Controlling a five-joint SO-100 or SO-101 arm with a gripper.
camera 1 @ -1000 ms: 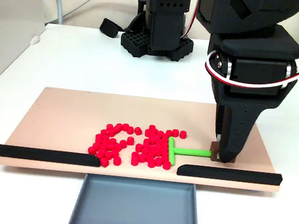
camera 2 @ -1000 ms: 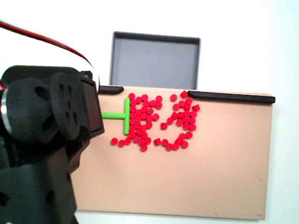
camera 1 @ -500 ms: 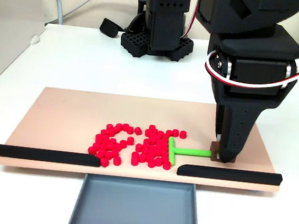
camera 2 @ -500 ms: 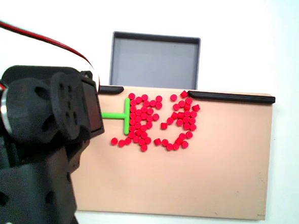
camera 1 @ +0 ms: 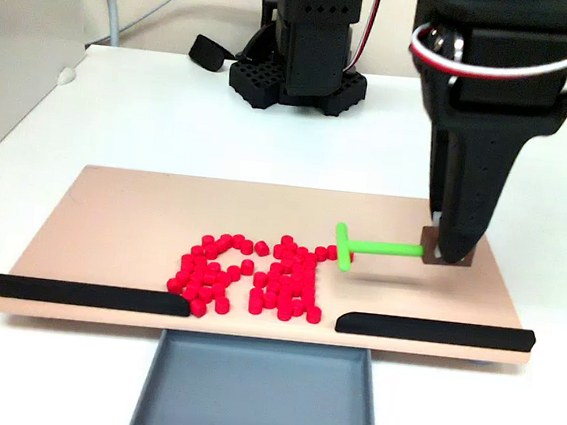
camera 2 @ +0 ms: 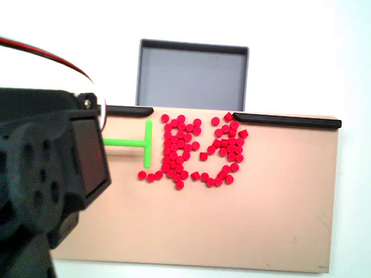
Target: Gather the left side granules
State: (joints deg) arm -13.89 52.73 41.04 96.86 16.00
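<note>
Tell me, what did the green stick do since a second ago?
The green T-shaped pusher, held in the gripper, lifted off the board and backed away from the red granules. The granules, black strips and grey tray stayed put.

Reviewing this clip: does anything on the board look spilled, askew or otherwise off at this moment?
Nothing stands out. The granules all lie on the board, none in the grey tray or off the edge. The green pusher, held by the tool, sits just apart from them.
</note>
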